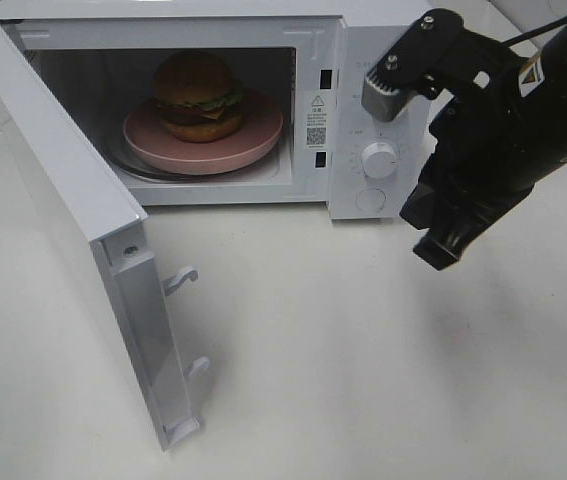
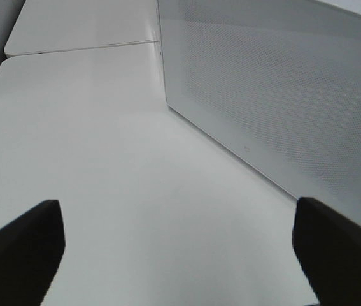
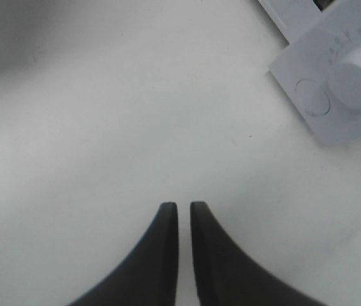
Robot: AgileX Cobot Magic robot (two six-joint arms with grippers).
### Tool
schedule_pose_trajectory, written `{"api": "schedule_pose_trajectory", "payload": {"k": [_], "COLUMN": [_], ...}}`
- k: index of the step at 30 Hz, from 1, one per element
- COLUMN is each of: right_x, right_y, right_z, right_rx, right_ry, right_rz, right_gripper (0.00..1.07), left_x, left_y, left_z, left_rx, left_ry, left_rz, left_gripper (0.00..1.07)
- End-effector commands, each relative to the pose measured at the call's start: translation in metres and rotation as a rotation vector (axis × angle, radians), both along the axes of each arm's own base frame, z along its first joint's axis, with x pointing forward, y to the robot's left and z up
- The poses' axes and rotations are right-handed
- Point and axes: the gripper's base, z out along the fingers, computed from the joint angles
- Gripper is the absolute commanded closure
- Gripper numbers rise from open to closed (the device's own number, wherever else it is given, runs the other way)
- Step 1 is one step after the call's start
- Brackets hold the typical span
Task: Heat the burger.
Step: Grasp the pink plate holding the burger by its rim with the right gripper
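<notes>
White tabletop (image 1: 363, 350) — burger (image 1: 198, 95) on plate (image 1: 263, 137) in open microwave (image 1: 363, 50); left gripper (image 2: 177, 207) spread wide, right gripper (image 3: 183, 205) nearly closed, empty

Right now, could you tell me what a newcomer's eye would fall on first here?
The burger on a pink plate inside the white microwave stands out first, with the door standing wide open at the left. Next comes the black right gripper, hovering empty over the table beside the dial.
</notes>
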Motion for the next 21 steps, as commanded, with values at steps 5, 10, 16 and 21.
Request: {"api": "schedule_pose_trajectory", "payload": {"k": [5,10,16,21], "right_x": [0.0,0.003,0.007,0.008], "right_y": [-0.002,-0.002,-0.009,-0.011], "right_z": [0.006,0.008,0.008,0.009], "right_rx": [-0.243,-0.359,-0.521,-0.561], "right_ry": [-0.164,-0.263,-0.301,-0.312], "right_rz": [0.415,0.598,0.683,0.684], "right_gripper": [0.95,0.93,0.92,0.79], "left_x": [-0.002,-0.002,-0.002,-0.002], "left_y": [0.0,0.0,0.0,0.0], "left_z": [-0.001,-0.001,-0.001,-0.001], "left_rx": [-0.004,-0.004,-0.004,-0.004], "left_ry": [-0.018,-0.018,-0.018,-0.018], "left_rz": [-0.001,-0.001,-0.001,-0.001], "left_gripper": [0.17,0.17,0.17,0.17]}}
